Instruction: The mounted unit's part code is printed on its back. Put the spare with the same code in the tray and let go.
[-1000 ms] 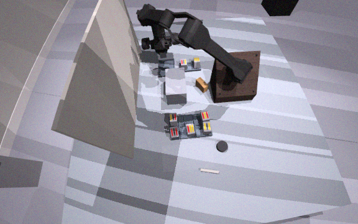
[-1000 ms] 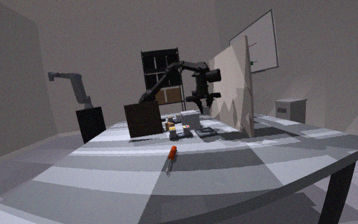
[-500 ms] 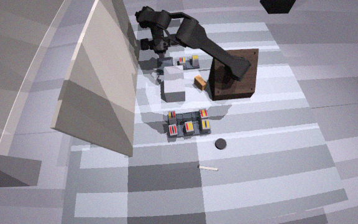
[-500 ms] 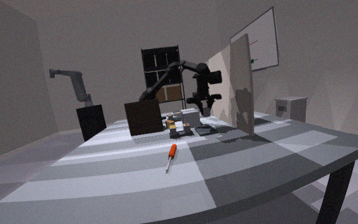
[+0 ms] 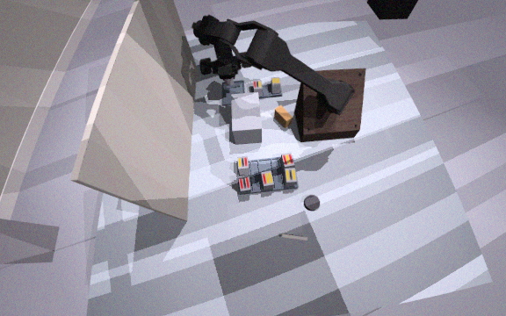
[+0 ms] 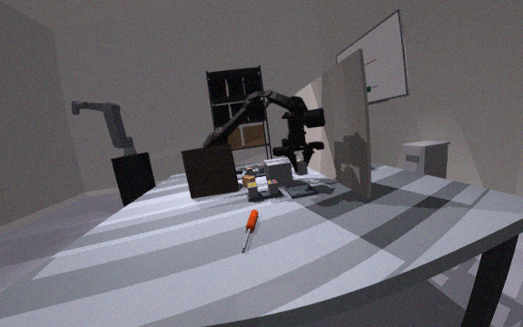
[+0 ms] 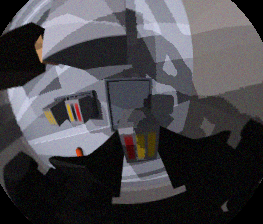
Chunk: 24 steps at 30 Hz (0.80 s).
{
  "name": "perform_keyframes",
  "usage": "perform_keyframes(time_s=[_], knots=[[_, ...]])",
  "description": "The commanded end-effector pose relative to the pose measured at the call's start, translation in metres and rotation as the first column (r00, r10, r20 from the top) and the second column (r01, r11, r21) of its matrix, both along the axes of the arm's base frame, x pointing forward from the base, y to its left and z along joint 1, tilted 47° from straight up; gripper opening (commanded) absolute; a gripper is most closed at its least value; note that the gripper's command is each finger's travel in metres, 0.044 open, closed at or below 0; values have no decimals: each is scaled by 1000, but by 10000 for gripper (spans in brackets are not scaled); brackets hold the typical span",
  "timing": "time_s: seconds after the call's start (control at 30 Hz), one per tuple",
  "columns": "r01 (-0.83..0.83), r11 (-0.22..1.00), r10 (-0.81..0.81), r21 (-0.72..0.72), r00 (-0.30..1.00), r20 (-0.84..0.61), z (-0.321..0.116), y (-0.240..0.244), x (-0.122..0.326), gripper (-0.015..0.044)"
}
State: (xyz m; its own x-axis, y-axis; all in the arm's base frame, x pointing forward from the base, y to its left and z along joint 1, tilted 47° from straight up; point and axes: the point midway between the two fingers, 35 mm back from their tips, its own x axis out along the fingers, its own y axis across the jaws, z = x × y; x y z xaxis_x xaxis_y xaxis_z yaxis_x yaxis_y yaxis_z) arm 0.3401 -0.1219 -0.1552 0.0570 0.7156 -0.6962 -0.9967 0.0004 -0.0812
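Hand: the black parallel-jaw hand (image 7: 140, 163) is pinching a small grey block spare with red and yellow stripes on its face (image 7: 139, 145); the two dark fingers flank it on either side in the wrist view.
Held spare: it hangs over a flat dark-grey tray (image 5: 234, 89) that lies on the table just behind the mounted unit; whether it touches the tray floor cannot be told.
Arm: the dark six-joint arm (image 5: 288, 66) reaches from its brown wooden pedestal (image 5: 338, 118) out to the tray, with the hand pointing down.
Mounted unit: a pale grey upright box (image 5: 246, 118) stands between the tray and the spares rack, beside a large beige leaning panel (image 5: 139, 118).
Tray neighbours: two more small striped grey blocks (image 5: 266, 85) sit on a holder just beside the tray.
Spares rack: a grey gridded rack (image 5: 266, 175) holds five striped blocks, with gaps in its upper row.
Table: the grey striped table (image 6: 334, 245) also carries an orange-handled screwdriver (image 6: 250, 227), a small tan block (image 5: 283, 116) and a dark round disc (image 5: 311, 202).
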Motion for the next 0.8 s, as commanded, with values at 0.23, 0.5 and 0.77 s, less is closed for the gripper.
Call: perform_keyframes(time_s=[0.23,0.5,0.77], knots=[[6,1000,-6,6,1000,-6,-10,10,-1,0],[6,1000,-6,8,1000,-5,-16,17,-1,0],[6,1000,-6,9,1000,-5,-21,24,-2,0]])
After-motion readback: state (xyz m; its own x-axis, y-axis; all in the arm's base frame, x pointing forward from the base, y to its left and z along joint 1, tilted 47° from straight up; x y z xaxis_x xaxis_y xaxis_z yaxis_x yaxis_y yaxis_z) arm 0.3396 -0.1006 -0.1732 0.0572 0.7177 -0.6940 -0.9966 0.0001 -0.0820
